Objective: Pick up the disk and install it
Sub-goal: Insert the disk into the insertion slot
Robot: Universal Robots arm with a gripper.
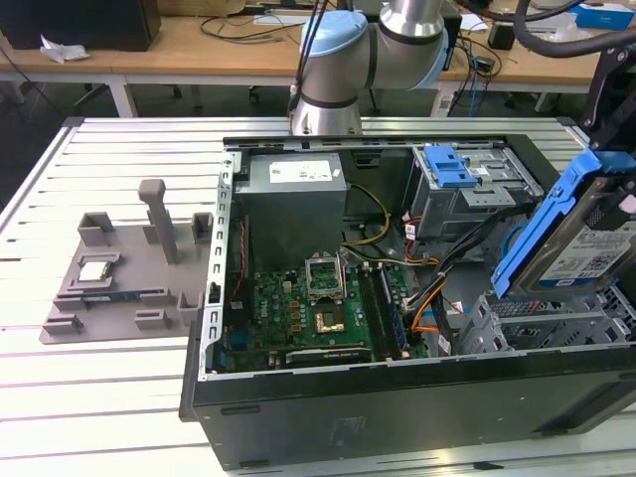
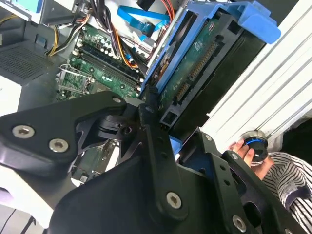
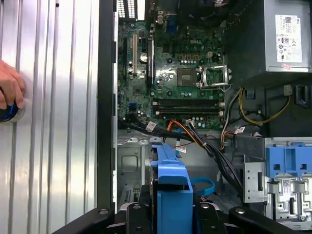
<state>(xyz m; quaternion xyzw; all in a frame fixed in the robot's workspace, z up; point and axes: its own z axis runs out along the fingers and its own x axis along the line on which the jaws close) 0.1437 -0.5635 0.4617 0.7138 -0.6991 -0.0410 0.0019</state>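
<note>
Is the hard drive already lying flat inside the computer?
No. The disk is up in the air, tilted, above the open computer case at the exterior view's right.

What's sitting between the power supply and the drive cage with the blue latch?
Yellow and black wires loop between the power supply and the drive cage, visible in the exterior view and the first wrist view.

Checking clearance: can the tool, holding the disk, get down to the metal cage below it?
Probably yes: the tool holds the disk tilted just above the metal cage, nothing between; cables lie beside it.
</note>
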